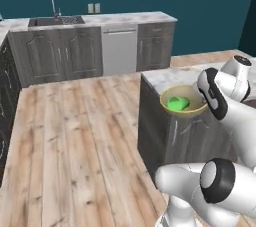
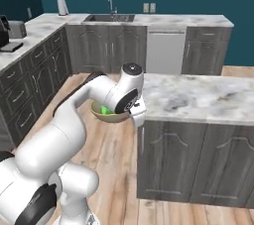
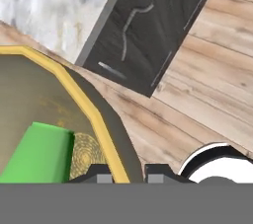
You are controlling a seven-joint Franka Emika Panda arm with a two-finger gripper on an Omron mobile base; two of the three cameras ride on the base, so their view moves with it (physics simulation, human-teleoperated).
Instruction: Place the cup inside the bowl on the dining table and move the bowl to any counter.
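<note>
The tan bowl (image 1: 189,108) hangs in the air just off the end of the dining table (image 2: 198,95), over the wooden floor. The green cup (image 1: 178,103) lies on its side inside it. From the right base view the bowl (image 2: 115,117) and cup (image 2: 105,110) peek out from behind my forearm. My gripper (image 3: 129,174) is shut on the bowl's yellow rim (image 3: 81,97), one tip inside the bowl and one outside, with the cup (image 3: 39,151) close to the inner tip.
The counter (image 1: 125,19) runs along the teal wall with a sink (image 1: 55,20) and a white dishwasher (image 1: 119,48). A second counter (image 2: 30,33) lines the left side and carries a toaster (image 2: 17,29). Open wooden floor (image 1: 75,136) lies between.
</note>
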